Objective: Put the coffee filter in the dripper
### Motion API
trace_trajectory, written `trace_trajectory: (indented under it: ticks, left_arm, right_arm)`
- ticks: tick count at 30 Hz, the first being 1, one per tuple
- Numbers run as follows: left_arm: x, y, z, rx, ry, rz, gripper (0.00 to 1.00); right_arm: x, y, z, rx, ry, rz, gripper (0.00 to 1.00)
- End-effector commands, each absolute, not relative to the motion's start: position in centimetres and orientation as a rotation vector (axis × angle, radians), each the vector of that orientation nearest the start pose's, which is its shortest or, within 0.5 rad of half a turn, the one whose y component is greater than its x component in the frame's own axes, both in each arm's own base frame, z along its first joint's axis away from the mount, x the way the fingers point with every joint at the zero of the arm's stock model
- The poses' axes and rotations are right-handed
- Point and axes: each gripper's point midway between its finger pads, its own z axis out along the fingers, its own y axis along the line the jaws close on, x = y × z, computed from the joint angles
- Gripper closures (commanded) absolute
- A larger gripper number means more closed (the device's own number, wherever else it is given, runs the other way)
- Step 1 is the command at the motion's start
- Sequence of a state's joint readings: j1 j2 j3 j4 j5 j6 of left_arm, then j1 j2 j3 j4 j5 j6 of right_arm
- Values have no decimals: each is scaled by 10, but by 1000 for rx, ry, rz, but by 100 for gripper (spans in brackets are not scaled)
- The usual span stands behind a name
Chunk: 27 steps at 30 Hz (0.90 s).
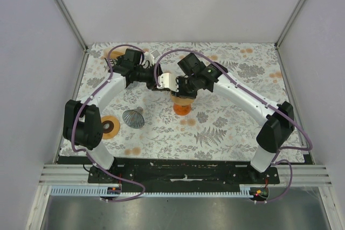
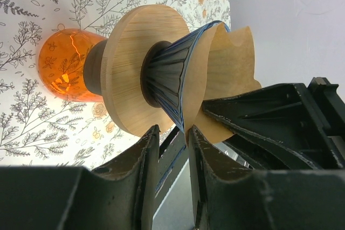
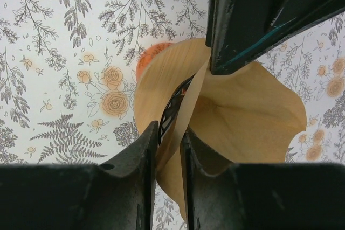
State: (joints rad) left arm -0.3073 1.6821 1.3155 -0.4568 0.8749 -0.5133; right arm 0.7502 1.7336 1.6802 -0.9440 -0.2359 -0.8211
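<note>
The dripper [image 1: 183, 98], a ribbed glass cone [image 2: 164, 76] in a wooden collar, sits on an orange carafe [image 2: 64, 63]. The brown coffee filter [image 2: 226, 63] lies inside the cone, its wavy edge standing above the rim. It also shows in the right wrist view [image 3: 253, 117]. My right gripper [image 3: 170, 130] is shut on the filter's edge and the cone rim, one finger inside and one outside. My left gripper [image 2: 173, 129] straddles the rim on the opposite side. Its jaws are slightly parted, with a gap beside the rim.
A second dark ribbed cone [image 1: 133, 118] lies on the floral tablecloth in front of the left arm. A brown round coaster [image 1: 110, 127] sits by the left arm's base. White walls close in the table at the back and both sides.
</note>
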Motion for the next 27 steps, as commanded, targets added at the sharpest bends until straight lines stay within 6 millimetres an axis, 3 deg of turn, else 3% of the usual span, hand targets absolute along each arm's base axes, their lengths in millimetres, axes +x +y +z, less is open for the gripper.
trace_trajectory:
  ticks: [1, 4, 11, 20, 27]
  left_arm:
    - [332, -259, 215, 277, 2386, -1383, 65]
    - [335, -259, 220, 299, 2372, -1370, 62]
    - [343, -255, 240, 373, 2324, -1293, 44]
    - [355, -244, 252, 403, 2295, -1204, 37]
    - [364, -229, 263, 433, 2261, -1130, 32]
  right_arm:
    - [302, 295, 188, -1889, 1731, 255, 72]
    - [300, 294, 183, -1897, 1739, 260, 74]
    - [301, 293, 179, -1907, 1744, 247, 77]
    - [299, 297, 212, -1846, 1684, 250, 36]
    - [290, 302, 257, -1788, 1569, 283, 18]
